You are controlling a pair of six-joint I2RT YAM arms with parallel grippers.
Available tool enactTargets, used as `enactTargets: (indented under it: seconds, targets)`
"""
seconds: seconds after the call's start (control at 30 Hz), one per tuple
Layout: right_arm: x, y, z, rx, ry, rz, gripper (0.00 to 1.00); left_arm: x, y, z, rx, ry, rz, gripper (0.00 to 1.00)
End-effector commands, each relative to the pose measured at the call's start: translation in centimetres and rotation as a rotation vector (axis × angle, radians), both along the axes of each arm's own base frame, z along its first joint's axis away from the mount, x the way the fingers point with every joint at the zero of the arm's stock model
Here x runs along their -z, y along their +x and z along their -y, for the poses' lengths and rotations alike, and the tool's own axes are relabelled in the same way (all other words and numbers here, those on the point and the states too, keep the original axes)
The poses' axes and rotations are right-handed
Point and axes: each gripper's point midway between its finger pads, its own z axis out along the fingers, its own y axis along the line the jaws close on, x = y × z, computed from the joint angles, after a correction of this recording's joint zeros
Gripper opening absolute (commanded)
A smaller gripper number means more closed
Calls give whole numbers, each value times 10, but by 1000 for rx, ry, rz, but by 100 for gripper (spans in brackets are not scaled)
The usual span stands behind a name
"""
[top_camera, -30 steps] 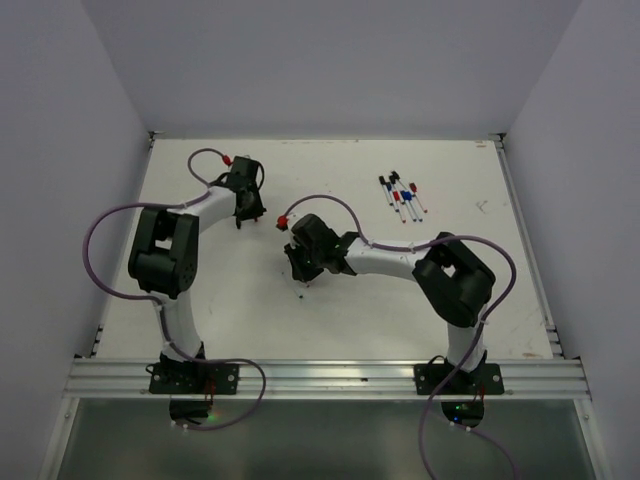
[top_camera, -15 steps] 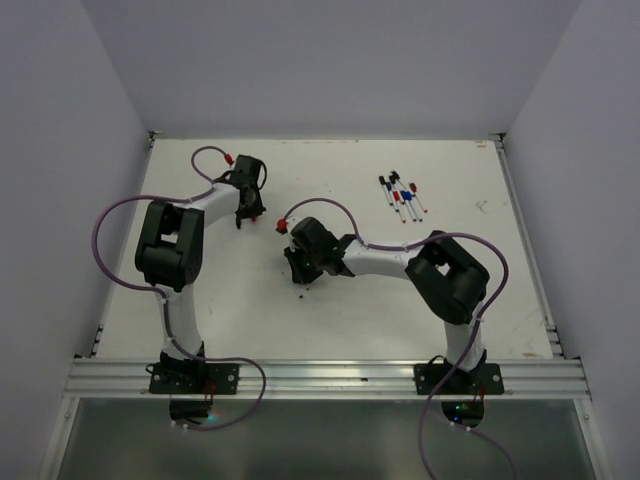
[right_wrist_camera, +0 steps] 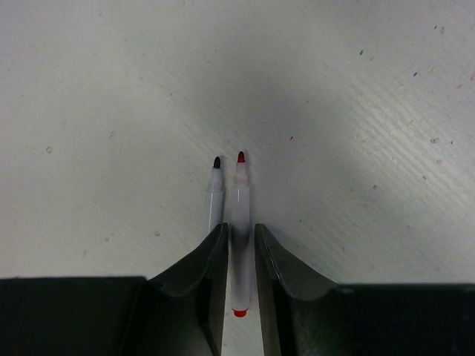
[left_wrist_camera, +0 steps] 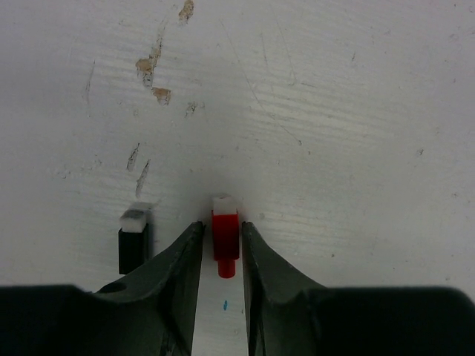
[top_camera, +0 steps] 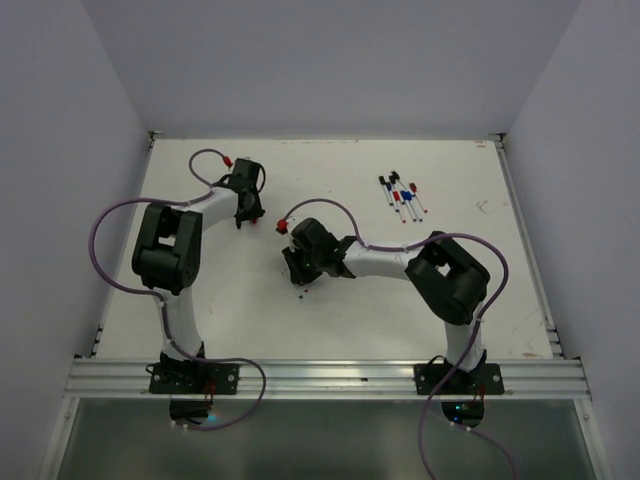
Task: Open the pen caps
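Red stubby plastic pen cap (left_wrist_camera: pixel 225 236) sits inside left gripper (left_wrist_camera: pixel 221 227), jaws slightly parted; black stubby cap (left_wrist_camera: pixel 134 245) just beside. Right gripper (right_wrist_camera: pixel 240 227), jaws also slightly parted, straddles thin white red-tipped pen (right_wrist_camera: pixel 240 191).

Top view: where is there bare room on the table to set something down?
Bare: the near-right corner of the table beyond the right arm; the near strip between both arms; the far edge between the left gripper and the cluster of pens. Crowded: that cluster, and the centre around the right gripper.
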Motion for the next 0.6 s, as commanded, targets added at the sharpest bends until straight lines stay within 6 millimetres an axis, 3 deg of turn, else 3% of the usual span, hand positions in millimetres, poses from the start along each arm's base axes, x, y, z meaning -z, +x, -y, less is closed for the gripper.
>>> enactTargets:
  seconds: [0.0, 0.13, 0.3, 0.57]
  targets:
    - [-9, -2, 2, 7, 11, 16, 25, 12, -19, -10, -12, 27, -48, 31]
    - [-12, 0, 1, 10, 13, 25, 31, 7, -17, -10, -12, 29, -32, 33]
    - [-22, 7, 2, 20, 14, 63, 39, -14, -10, -10, -15, 24, 15, 40]
    - [-68, 23, 10, 45, -5, 181, 47, -85, 4, 4, 15, -43, 165, 45]
